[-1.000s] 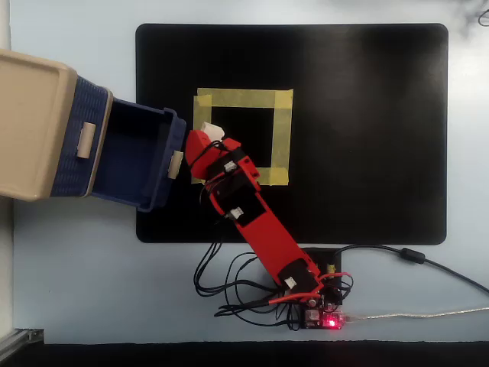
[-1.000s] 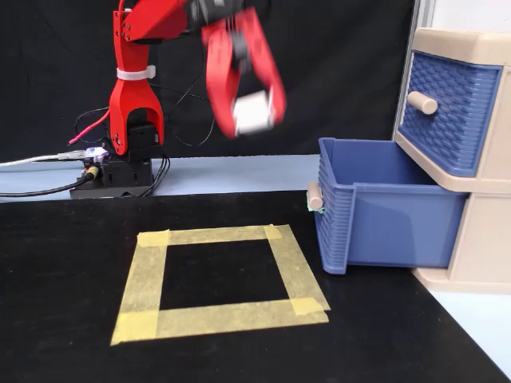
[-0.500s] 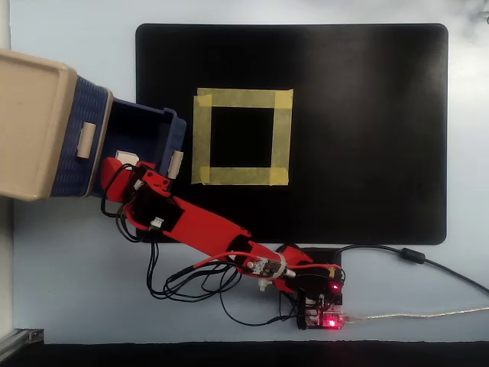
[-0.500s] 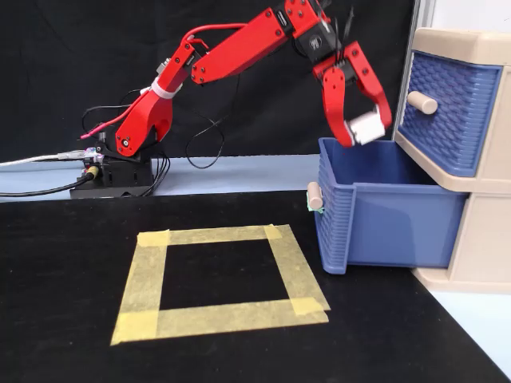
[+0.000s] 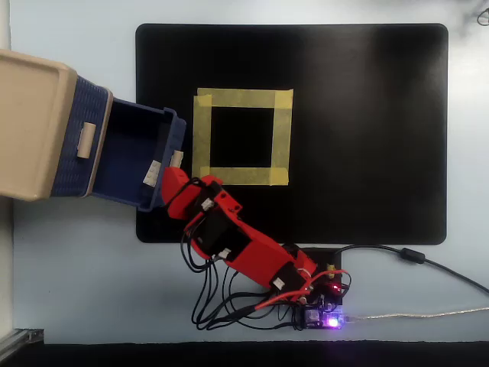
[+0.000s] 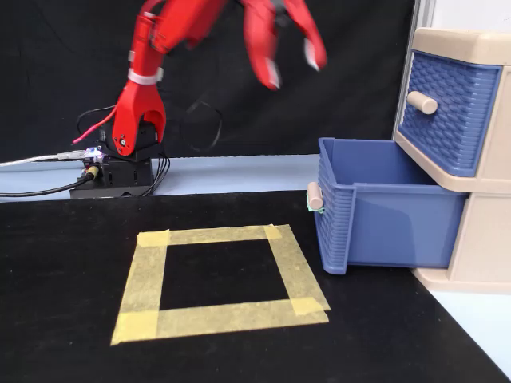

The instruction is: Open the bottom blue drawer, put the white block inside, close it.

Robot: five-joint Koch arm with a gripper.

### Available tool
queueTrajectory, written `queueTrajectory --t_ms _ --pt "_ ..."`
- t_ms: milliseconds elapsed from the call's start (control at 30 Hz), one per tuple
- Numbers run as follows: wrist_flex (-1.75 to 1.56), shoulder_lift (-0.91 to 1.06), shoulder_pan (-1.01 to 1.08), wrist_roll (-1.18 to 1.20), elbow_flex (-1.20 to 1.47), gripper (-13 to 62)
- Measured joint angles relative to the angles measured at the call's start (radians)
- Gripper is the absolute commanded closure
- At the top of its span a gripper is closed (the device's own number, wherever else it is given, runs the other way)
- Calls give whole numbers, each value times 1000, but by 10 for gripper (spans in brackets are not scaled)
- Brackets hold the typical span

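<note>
Overhead view: beige cabinet (image 5: 30,122) sits at the left edge, and the bottom blue drawer (image 5: 141,112) is pulled out to the right over the edge of the black mat (image 5: 367,130). A small pale rectangle is seen inside the drawer outline against its front wall, near the lower corner. It is taken as the white block (image 5: 153,171), though a fingertip pad cannot be ruled out. The gripper (image 5: 166,180) is just beside it, over the drawer's front corner by the beige handle (image 5: 176,159). The red arm is stretched up-left from its base (image 5: 321,310) at the bottom, partly folded, with cables looped beneath. The yellow tape square (image 5: 241,98) is empty, right of the drawer. Fixed view: the base (image 6: 112,171) is at the back left, and the arm is reared up steeply with the upper links cut off by the top edge. The gripper (image 6: 294,67) is held high, left of the cabinet and well above the open drawer (image 6: 383,223), and is motion-blurred. The fingers (image 6: 274,77) are spread wide, with nothing seen between them. The drawer interior is hidden by its wall here, so the block is not seen.
</note>
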Motion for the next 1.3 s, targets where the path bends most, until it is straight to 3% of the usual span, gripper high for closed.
queueTrajectory --t_ms 33,133,233,333,433,700,1000,1200,1300 --pt "2 94 64 103 258 156" --pt "-12 190 224 365 620 155" --pt "-189 150 267 482 787 155" --pt "-333 77 160 465 785 154" --pt "-451 -23 31 357 730 153" --pt "-528 -457 -144 38 141 145" --pt "-537 -847 -209 -48 -425 145" --pt "-443 -839 -209 -55 -445 147" --pt "-166 -687 -137 -55 -434 150"
